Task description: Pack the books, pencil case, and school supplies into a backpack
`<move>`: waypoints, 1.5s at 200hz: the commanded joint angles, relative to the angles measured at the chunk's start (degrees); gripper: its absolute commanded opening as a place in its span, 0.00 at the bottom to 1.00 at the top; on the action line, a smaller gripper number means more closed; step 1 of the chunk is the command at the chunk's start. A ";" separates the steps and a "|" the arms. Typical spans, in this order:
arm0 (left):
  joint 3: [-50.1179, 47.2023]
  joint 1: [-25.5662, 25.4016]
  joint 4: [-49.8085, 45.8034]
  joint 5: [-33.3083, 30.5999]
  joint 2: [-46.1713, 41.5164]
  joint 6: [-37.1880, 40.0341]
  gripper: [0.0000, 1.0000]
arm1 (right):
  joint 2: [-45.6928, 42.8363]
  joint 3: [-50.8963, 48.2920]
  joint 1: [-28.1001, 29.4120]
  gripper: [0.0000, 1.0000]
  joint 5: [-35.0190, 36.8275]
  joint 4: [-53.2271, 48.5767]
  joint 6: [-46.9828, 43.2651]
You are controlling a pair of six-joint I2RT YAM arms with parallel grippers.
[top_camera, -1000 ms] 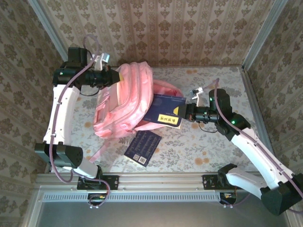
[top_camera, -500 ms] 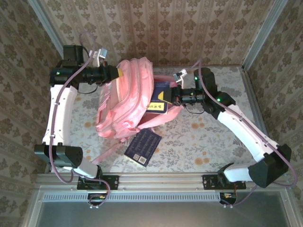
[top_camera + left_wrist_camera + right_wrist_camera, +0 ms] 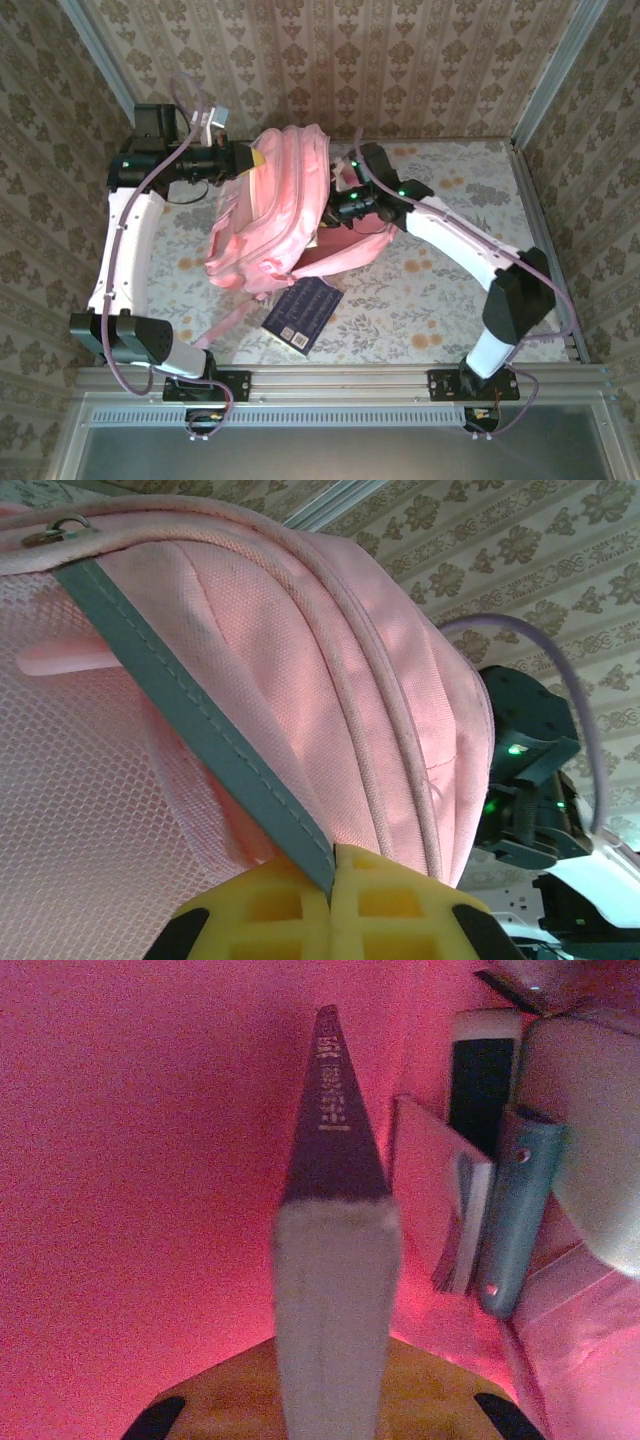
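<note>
- While one dark navy book (image 3: 302, 312) lies unpacked on the table (image 3: 450, 290), nearest the arm bases and just beside the lower edge of the pink backpack (image 3: 262, 215), packing looks well under way but unfinished.
- Beyond it, the backpack sits mid-table, its mouth facing right; bare tabletop on that side leaves the right arm room to draw back.
- Inside the bag, the right gripper (image 3: 332, 1390) is clamped on a second book (image 3: 334, 1260) held edge-on; open pink lining lies to its left, while a grey-blue stapler (image 3: 515, 1215) and a thin pad (image 3: 440, 1185) stand just beside it on the right.
- Farther back, the left gripper (image 3: 332, 858) is closed tight on the backpack's grey trim strip (image 3: 190, 720), apparently holding the mouth open.
- Farthest, the bag's top sits near the back wall (image 3: 400, 70), with little spare room there.
</note>
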 commanded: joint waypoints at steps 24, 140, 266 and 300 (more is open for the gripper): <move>0.19 -0.12 10.74 6.84 -4.75 -0.55 0.00 | 11.34 9.68 4.01 0.00 10.33 -3.68 6.68; 0.94 3.35 7.41 0.84 -3.50 -0.02 0.00 | 4.13 5.75 2.09 0.95 17.19 -1.12 -5.97; 8.55 7.84 -3.16 -55.11 0.64 2.50 0.00 | -23.65 -13.42 -4.42 0.88 32.05 -7.89 -14.30; 11.73 8.36 -4.95 -63.10 3.52 3.09 0.00 | -27.92 -19.01 -4.41 0.92 33.61 -7.79 -15.96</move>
